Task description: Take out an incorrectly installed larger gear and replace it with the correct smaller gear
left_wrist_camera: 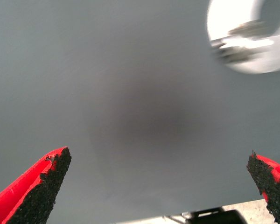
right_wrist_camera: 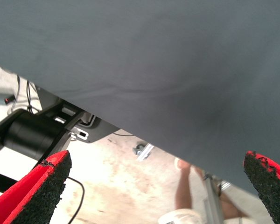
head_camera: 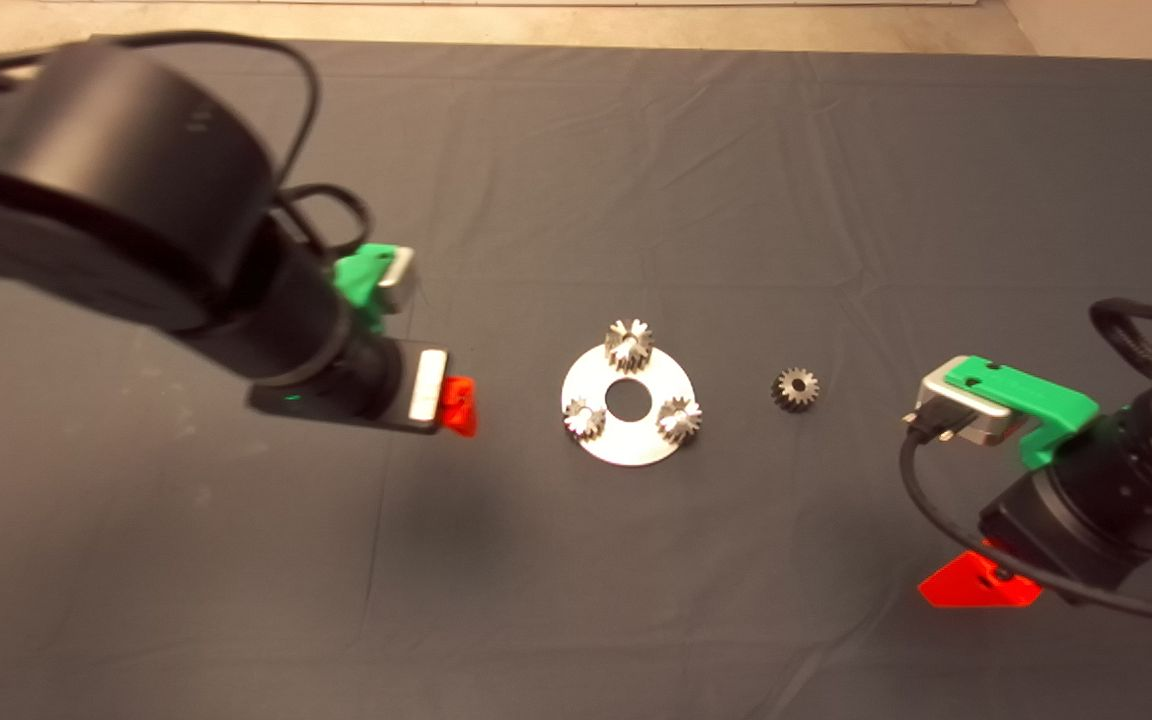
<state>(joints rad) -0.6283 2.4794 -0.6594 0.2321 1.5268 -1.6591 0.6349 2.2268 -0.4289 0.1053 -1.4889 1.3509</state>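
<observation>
Left gripper [head_camera: 456, 405] spread wide, empty, just short of round plate [head_camera: 626, 445] | larger gear [head_camera: 628, 345] seated on plate ahead, beside two small gears [head_camera: 584, 418] | smaller gear [head_camera: 795, 389] loose past plate | right gripper [head_camera: 976, 585] wide, idle, farthest | we fear wide fingers clipping neighbours or dragging plate.

Four gears: three on one silver disc [head_camera: 628, 440], one dark gear [head_camera: 795, 388] apart.
</observation>
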